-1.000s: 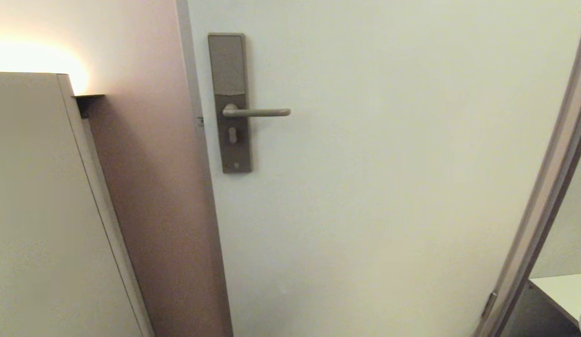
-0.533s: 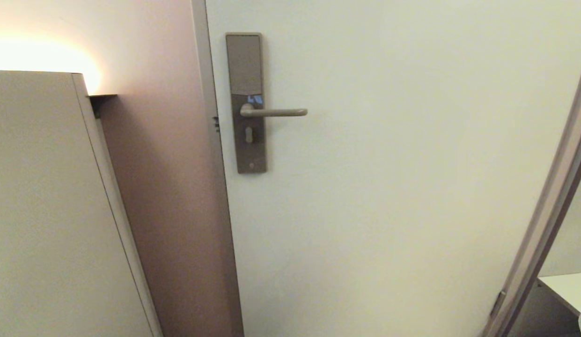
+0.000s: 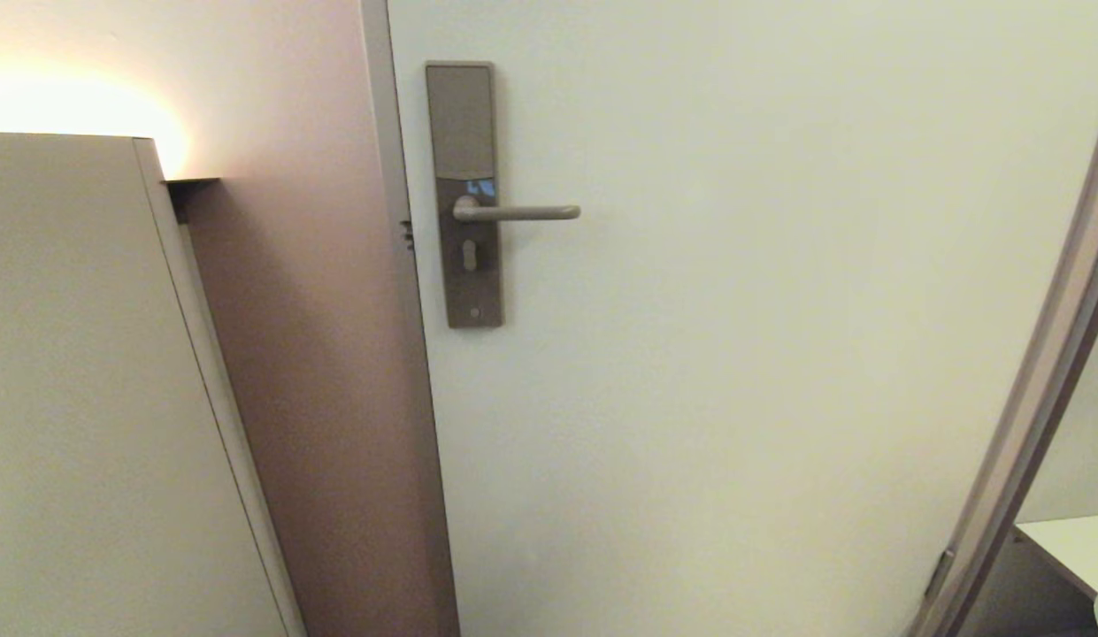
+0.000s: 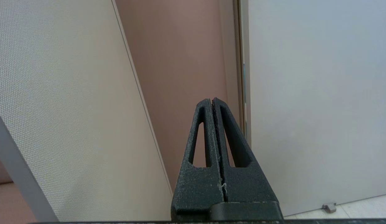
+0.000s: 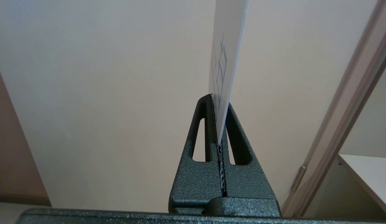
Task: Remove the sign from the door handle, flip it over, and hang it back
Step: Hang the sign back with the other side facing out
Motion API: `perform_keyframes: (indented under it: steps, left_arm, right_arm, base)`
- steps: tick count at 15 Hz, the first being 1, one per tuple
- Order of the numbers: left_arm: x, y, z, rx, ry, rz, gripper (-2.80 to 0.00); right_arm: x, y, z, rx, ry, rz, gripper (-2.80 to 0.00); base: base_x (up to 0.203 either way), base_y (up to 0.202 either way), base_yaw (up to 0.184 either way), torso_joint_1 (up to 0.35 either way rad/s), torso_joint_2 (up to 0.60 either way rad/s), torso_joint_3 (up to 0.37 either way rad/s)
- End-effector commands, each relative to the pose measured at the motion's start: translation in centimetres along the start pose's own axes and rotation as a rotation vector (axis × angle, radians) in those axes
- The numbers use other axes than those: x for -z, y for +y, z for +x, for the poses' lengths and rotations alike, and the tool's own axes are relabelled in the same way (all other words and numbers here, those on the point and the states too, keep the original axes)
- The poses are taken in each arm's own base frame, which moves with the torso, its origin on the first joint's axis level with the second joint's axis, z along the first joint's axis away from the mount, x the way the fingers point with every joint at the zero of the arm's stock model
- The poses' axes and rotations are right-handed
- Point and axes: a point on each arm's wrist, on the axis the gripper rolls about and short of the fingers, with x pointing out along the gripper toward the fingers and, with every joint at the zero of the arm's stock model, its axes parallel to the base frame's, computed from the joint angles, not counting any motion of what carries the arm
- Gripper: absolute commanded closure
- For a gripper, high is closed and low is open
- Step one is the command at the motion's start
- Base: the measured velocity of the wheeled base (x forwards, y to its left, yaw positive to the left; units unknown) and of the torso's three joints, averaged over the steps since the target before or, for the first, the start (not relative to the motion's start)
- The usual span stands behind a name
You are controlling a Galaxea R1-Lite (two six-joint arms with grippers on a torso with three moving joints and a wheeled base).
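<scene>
**Sign clamped in my right gripper, handle bare**

From the head camera I see the pale door (image 3: 734, 354) filling most of the frame. The door handle (image 3: 518, 212) sits level on its tall bronze-grey lock plate (image 3: 464, 115), pointing toward my right, and nothing hangs on it. A keyhole (image 3: 470, 255) shows on the plate just below the lever. To my left of the door runs a pinkish-brown wall (image 3: 310, 354), and further left stands a beige cabinet (image 3: 80, 398) with a warm glow of light above it. At the far right I see the door frame (image 3: 1035, 398) and, low in the corner, the edge of a white table (image 3: 1071, 548). Neither arm shows here.

From the left wrist camera, my left gripper (image 4: 212, 101) has its two black fingers pressed together, tips touching, with nothing between them. Past it I see the textured side of the cabinet (image 4: 62, 118), the strip of pinkish-brown wall (image 4: 180, 56), and the door (image 4: 317, 102), with a small doorstop (image 4: 328, 207) at floor level.

From the right wrist camera, my right gripper (image 5: 218, 102) is closed on the sign (image 5: 225, 62), pinching its lower edge. I see it nearly edge-on, standing up out of the fingers, its white face with grey lettering turned toward the lens. Behind it are the door (image 5: 102, 93), the door frame (image 5: 345, 118) and the white table (image 5: 370, 177).
</scene>
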Motion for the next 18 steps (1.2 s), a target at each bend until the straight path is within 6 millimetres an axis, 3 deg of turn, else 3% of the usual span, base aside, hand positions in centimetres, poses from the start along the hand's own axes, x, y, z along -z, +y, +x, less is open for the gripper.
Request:
perform_keyframes:
  steps: [1,18]
  left_arm:
    - [0.01,0.00,-0.01,0.000,0.000,0.001,0.00]
    - [0.01,0.00,-0.01,0.001,0.000,0.001,0.00]
  right_arm:
    - [0.00,0.00,0.01,0.000,0.000,-0.001,0.00]
    - [0.00,0.01,0.00,-0.006,-0.001,-0.016,0.00]
  base:
    - [0.000,0.000,0.000,0.000,0.00,0.000]
    - [0.000,0.000,0.000,0.000,0.00,0.000]
